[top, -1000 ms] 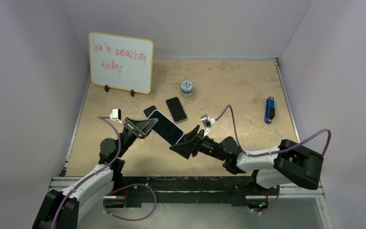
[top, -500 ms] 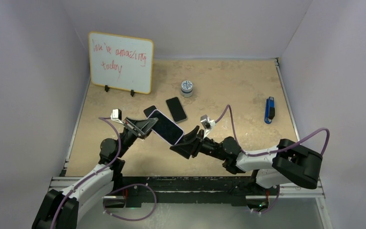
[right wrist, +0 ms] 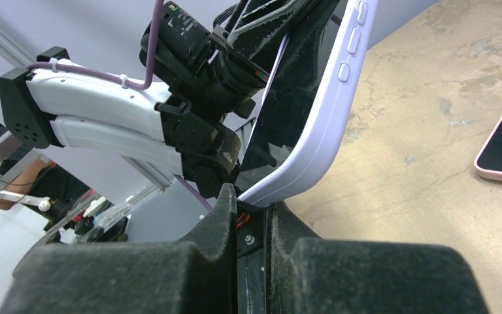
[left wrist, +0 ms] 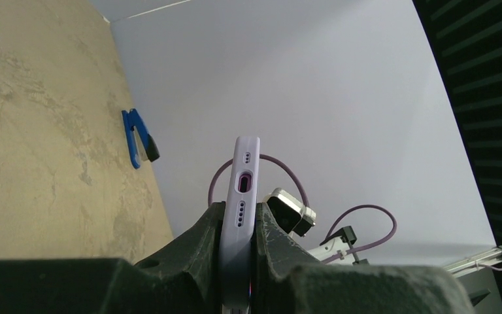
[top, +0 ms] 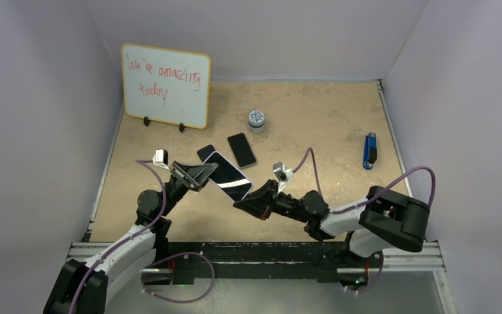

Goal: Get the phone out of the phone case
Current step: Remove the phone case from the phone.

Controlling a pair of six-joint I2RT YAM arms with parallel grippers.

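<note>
The phone case [right wrist: 317, 137] is lavender and the phone [top: 230, 175] sits inside it, its dark screen framed by the case's rim. The pair is held up off the tabletop [top: 314, 118], tilted, between the two arms near the middle of the workspace. The left end effector [left wrist: 238, 212] is clamped on one end of the case. In the left wrist view the fingers [left wrist: 209, 235] press both flat faces, and the case's end with the charging port and speaker holes stands up between them. The right end effector [right wrist: 250, 199] is drawn together by the opposite corner of the case, which is just beyond the tips of its fingers [right wrist: 225, 216]. Three side buttons show along the lavender edge above that corner.

A small round tin [top: 256, 120] stands farther back with its lid on; its label is too small to read. A second phone [top: 241, 150] lies flat, screen dark, just behind the held one. A blue tool [top: 369, 151] lies well apart on the right.

A whiteboard [top: 165, 85] stands at the back left. Its red handwriting ends in "amazing today"; the first word is unclear.
</note>
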